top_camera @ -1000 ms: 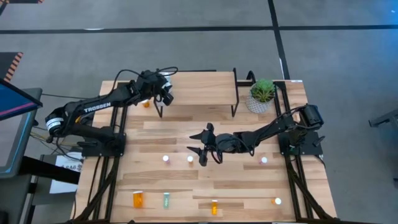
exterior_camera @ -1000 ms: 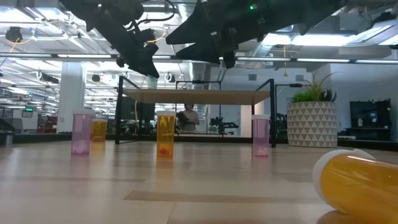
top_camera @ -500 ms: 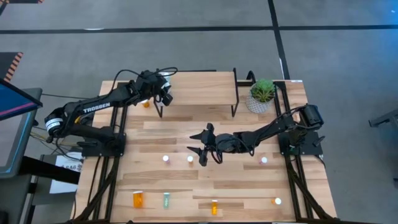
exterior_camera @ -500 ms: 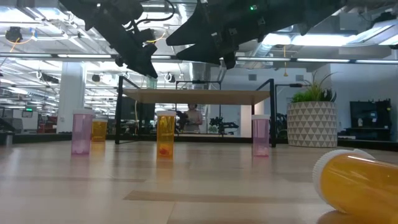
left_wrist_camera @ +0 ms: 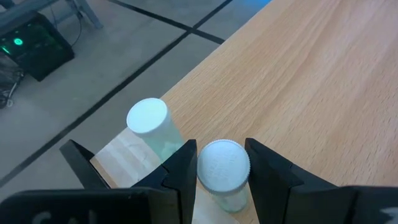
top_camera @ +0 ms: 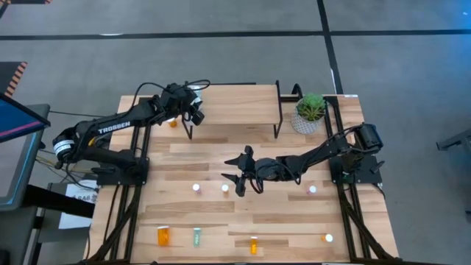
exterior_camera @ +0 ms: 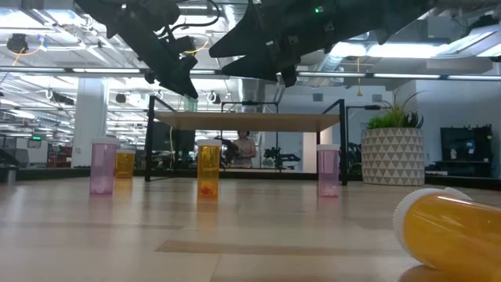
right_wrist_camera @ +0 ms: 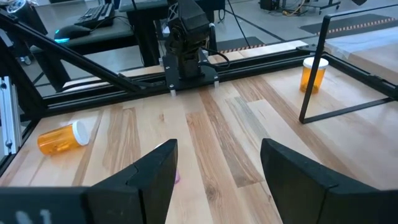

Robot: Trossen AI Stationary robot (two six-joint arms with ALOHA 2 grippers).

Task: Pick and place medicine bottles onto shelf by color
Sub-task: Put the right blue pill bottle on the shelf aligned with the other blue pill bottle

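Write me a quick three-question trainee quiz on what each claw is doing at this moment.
1. True or false: the right claw holds a bottle.
2. The left claw is closed on: A) a white-capped bottle; B) a spoon; C) nothing.
3. Fill in: beside the held bottle, a second bottle stands upright on the wooden ___.
Key: 1 false, its fingers are spread and empty above the table; 2 A; 3 shelf.
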